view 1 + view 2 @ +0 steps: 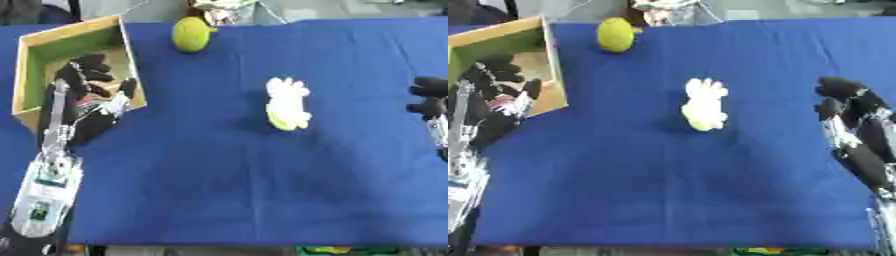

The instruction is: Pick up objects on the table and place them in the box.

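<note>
Left eye view: left robot hand (87, 92) over box (39, 42), fingers relaxed; right robot hand (852, 107) curled, empty; white-yellow object (287, 104) mid-desk (227, 190).

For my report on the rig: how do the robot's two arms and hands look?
Both hands are black. The left hand has small white and red details near the wrist, and its forearm is a silver-white casing with small dark and green marks. The right hand joins a black forearm with pale metal parts and thin cabling.

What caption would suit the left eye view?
Left hand over the wooden box; yellow-green fruit and white-and-yellow object wait on the blue table.
</note>
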Available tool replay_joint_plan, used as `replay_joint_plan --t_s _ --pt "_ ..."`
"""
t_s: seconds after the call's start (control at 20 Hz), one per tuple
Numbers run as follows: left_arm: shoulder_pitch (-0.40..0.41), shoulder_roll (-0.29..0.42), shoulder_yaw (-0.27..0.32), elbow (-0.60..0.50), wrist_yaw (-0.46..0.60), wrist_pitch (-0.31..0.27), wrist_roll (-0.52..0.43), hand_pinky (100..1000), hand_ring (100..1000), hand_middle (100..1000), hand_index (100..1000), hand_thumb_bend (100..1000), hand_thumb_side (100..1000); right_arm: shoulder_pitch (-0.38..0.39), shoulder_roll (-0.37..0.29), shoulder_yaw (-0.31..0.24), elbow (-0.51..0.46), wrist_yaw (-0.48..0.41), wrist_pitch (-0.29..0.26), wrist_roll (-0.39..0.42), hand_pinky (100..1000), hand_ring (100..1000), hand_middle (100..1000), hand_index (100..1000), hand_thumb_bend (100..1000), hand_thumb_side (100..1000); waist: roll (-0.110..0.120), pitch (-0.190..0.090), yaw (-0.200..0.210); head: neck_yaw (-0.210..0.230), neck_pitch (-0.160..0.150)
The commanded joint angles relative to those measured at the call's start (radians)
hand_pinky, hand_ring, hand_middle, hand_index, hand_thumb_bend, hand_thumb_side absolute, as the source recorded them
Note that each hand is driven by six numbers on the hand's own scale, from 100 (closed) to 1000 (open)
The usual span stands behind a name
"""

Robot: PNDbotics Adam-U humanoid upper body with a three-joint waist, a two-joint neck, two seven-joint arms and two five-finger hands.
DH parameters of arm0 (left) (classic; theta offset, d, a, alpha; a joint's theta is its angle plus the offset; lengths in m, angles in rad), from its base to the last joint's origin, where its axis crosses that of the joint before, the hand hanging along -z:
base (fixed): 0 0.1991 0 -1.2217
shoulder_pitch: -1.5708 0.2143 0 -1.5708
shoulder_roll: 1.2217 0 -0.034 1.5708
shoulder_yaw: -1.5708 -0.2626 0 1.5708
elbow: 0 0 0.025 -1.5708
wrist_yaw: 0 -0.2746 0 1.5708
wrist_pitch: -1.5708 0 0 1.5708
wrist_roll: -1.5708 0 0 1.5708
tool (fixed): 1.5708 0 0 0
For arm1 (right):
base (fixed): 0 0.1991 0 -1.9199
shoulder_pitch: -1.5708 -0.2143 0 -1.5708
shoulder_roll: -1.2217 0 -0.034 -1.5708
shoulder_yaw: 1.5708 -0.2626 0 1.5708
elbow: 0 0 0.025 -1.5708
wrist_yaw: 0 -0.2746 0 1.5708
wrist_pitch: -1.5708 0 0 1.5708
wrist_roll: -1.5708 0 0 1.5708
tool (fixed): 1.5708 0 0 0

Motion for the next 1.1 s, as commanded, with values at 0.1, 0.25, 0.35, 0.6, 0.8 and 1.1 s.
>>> replay_joint_plan --t_s 0.1,0.25,0.35,0.6,0.8,1.1 --pt "-0.008 0.009 0.01 -0.016 -0.002 -0.002 -0.001 501 621 599 767 496 362 -0.009 -0.016 -0.001 -0.022 0.004 -0.002 0.001 742 849 810 800 100 517 -0.003 -0.013 0.0 0.003 0.005" --pt "-0.008 0.009 0.009 -0.016 -0.002 -0.002 -0.001 501 621 599 767 496 362 -0.01 -0.019 0.0 -0.022 0.005 -0.003 0.002 743 849 811 800 100 516 -0.003 -0.014 0.0 0.003 0.005" --pt "-0.008 0.009 0.009 -0.016 -0.002 -0.002 -0.002 501 621 599 766 496 362 -0.015 -0.024 0.001 -0.022 0.006 -0.004 0.004 743 849 811 801 100 515 -0.003 -0.014 0.0 0.003 0.005" --pt "-0.008 0.01 0.008 -0.015 -0.002 -0.002 -0.003 501 621 599 767 497 362 -0.042 -0.057 0.006 -0.018 0.01 -0.01 0.01 745 851 814 810 100 507 -0.004 -0.015 0.002 0.002 0.005" --pt "-0.006 0.013 0.006 -0.014 -0.002 -0.003 -0.005 501 621 599 767 496 362 -0.093 -0.121 0.017 -0.003 0.01 -0.02 0.023 752 857 822 833 100 506 -0.006 -0.018 0.004 0.0 0.005" --pt "-0.003 0.016 0.002 -0.012 -0.001 -0.004 -0.009 501 621 599 767 497 362 -0.234 -0.268 0.081 0.065 0.018 -0.051 0.083 763 866 835 868 100 472 -0.01 -0.023 0.011 -0.007 0.005"
